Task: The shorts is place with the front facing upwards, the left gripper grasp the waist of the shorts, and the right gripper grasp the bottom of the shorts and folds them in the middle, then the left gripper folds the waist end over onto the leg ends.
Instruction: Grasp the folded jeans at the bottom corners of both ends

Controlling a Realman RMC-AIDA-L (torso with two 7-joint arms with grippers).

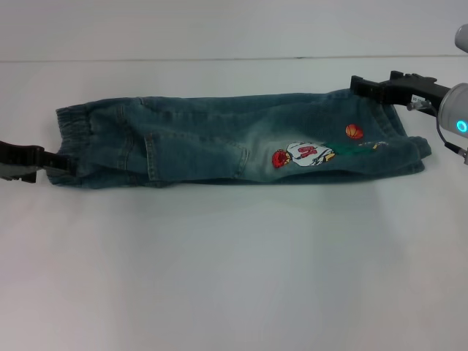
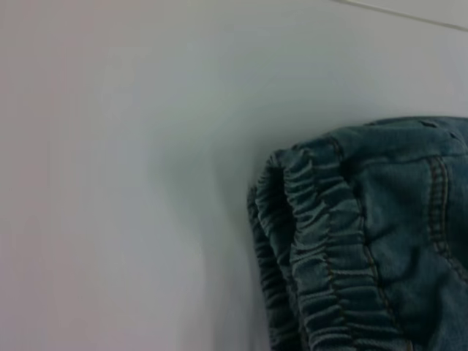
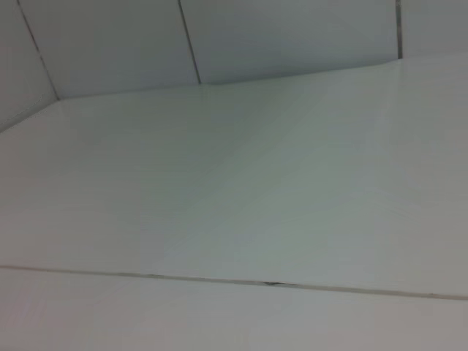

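The shorts [image 1: 219,142] lie flat on the white table [image 1: 234,278] as a long strip running left to right. The gathered waist [image 1: 73,135] is at the left, and the leg ends [image 1: 409,146] are at the right beside the cartoon print [image 1: 303,155]. My left gripper [image 1: 62,162] sits low on the table, its tip against the near corner of the waist. The left wrist view shows the elastic waistband [image 2: 314,256] in doubled layers. My right gripper [image 1: 358,84] reaches in from the right over the far edge of the shorts near the leg ends. The right wrist view shows no shorts.
A seam in the tabletop runs behind the shorts, with more white table beyond. The right wrist view shows only the tabletop [image 3: 256,183], a seam [image 3: 270,283] and the tiled wall [image 3: 110,44]. Bare table lies between the shorts and the near edge.
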